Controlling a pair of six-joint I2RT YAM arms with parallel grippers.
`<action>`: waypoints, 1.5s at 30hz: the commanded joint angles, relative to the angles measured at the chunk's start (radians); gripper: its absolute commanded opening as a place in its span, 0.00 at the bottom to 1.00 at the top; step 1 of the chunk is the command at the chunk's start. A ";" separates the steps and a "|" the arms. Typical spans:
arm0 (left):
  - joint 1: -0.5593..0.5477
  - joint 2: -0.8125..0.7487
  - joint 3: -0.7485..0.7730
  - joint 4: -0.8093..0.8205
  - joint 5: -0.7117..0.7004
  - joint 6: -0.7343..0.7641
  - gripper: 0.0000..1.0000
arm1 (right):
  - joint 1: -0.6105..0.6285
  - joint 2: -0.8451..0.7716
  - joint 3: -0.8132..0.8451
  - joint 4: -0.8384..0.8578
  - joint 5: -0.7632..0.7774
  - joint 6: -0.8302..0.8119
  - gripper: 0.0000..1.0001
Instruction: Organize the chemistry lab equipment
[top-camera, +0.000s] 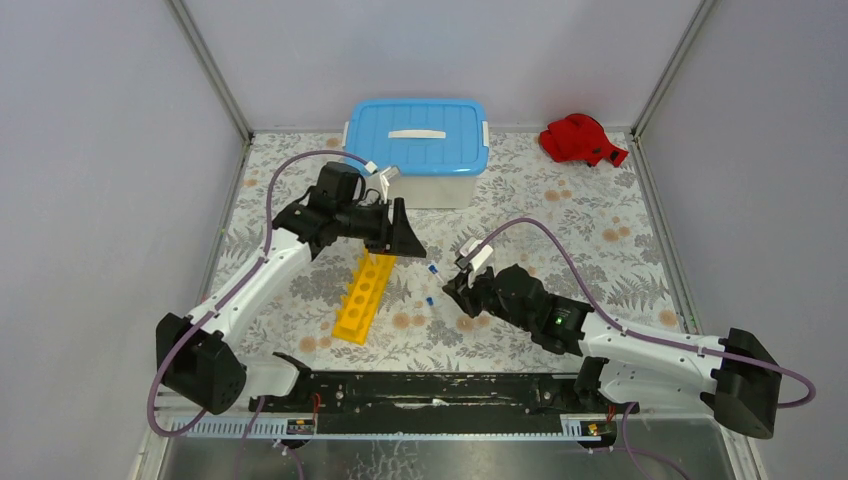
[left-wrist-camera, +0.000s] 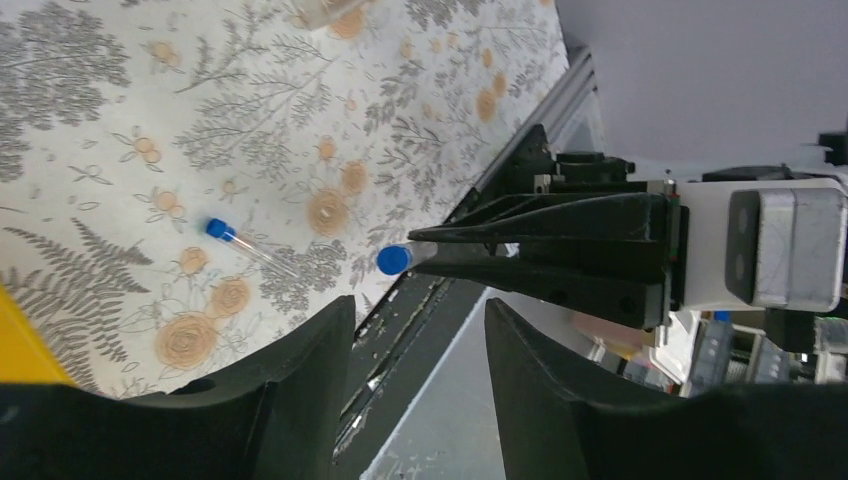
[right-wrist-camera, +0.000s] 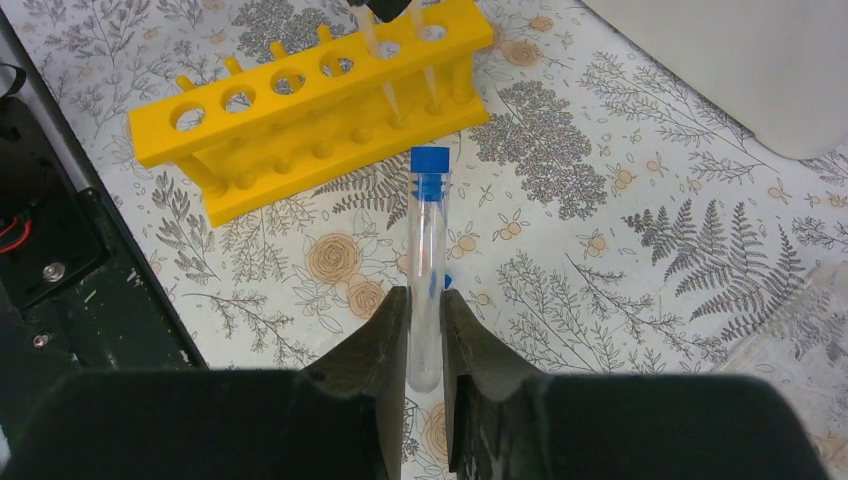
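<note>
Because your right claw (right-wrist-camera: 425, 330) held the blue-capped tube (right-wrist-camera: 428, 250) only at its bottom end, it could tilt or slip before reaching the yellow rack (right-wrist-camera: 300, 120) (apart, under your wide, empty left claw (left-wrist-camera: 418, 310)) and fall on the tabletop (right-wrist-camera: 600, 230).

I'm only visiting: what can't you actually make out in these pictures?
Top view: the left jaws cover the far end of the yellow rack, so tubes there can't be counted.
Right wrist view: the upper edge cuts off the tops of the racked tubes; the held tube in the right jaws hides most of a loose tube behind it.
Top view: the blue lid hides what the white tub holds.
</note>
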 joint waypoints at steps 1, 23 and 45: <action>0.007 0.003 -0.013 0.076 0.134 -0.004 0.57 | 0.015 -0.016 0.033 0.022 -0.032 -0.037 0.17; 0.007 0.040 -0.015 0.006 0.128 0.072 0.56 | 0.045 0.017 0.099 0.048 -0.039 -0.060 0.16; -0.008 0.025 -0.039 0.000 0.142 0.102 0.47 | 0.046 0.074 0.150 0.079 -0.042 -0.098 0.16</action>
